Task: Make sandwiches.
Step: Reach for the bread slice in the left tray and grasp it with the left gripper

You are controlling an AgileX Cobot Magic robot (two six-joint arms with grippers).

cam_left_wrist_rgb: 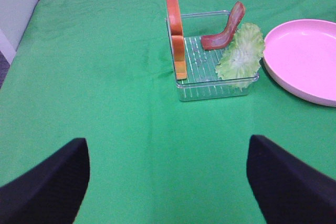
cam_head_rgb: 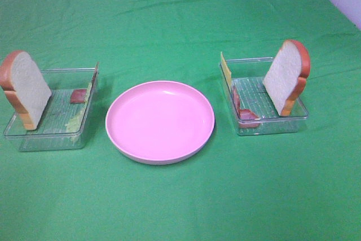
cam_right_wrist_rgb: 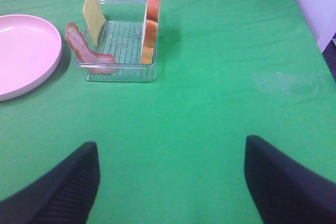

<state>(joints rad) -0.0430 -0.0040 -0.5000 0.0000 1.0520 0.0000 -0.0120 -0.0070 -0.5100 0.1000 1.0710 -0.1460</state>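
Left hand (cam_left_wrist_rgb: 165, 148) and right hand (cam_right_wrist_rgb: 169, 145) gape empty; bread slices (cam_head_rgb: 25, 88) (cam_head_rgb: 285, 77) stand propped in trays (cam_head_rgb: 48, 142) (cam_head_rgb: 271, 127) at nine and three o'clock of the plate (cam_head_rgb: 161, 119), apparently for easy gripping.

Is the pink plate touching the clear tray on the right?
Apart. The exterior high view shows a strip of green cloth between the pink plate and the right tray.

Left pincer (cam_left_wrist_rgb: 168, 150) and right pincer (cam_right_wrist_rgb: 170, 148) each wide open, empty, angled downward
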